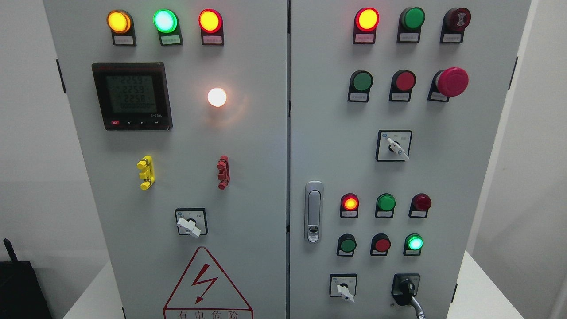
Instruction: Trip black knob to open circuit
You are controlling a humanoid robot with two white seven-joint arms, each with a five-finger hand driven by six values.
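Note:
A grey electrical cabinet with two doors fills the head view. The black knob (pixel 406 289) sits at the lower right of the right door, on a black square plate, with a grey handle pointing down and to the right toward the bottom edge. No robot hand or arm shows anywhere in the picture.
Three white selector switches (pixel 188 226) (pixel 397 148) (pixel 344 291) sit on the doors. Lit lamps, green and red push buttons, a red mushroom stop button (pixel 452 81), a digital meter (pixel 131 96) and a silver door latch (pixel 313 212) also sit there. A black object (pixel 20 288) stands at the lower left.

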